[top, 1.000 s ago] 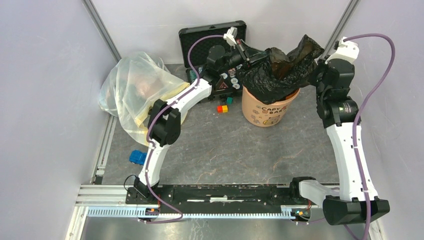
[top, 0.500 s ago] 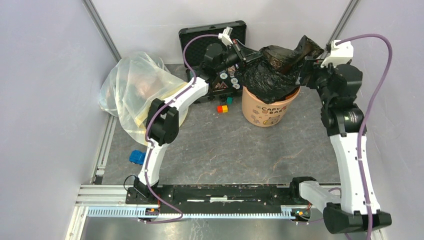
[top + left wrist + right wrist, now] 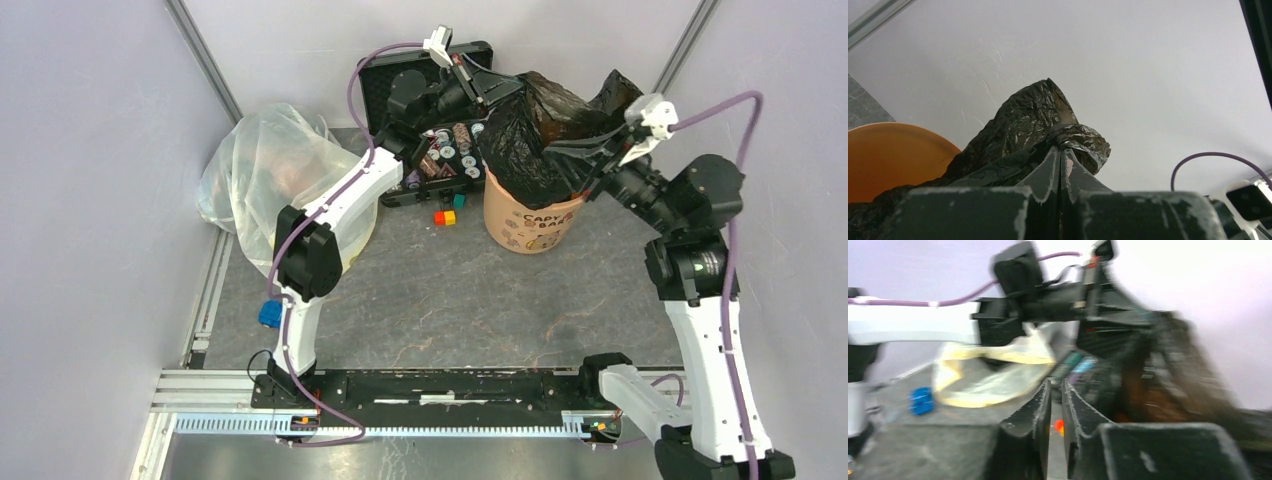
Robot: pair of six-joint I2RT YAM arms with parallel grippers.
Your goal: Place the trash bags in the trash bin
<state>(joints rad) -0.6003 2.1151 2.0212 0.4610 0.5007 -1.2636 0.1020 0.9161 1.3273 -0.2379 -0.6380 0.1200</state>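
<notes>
At the desk's far edge the left gripper pinches the trash bag over the trash bin, the right gripper, barely apart, just beside it, bare desk nearer.

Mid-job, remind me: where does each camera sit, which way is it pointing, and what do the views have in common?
Top external: above and behind the bases, looking down on the table; both arms show, meeting at the bag over the bin.
Left wrist: behind the left fingers, facing a wall; they pinch the bag.
Right wrist: blurred, behind the right fingers, facing the left arm.
Shared: the bag, in all three.
</notes>
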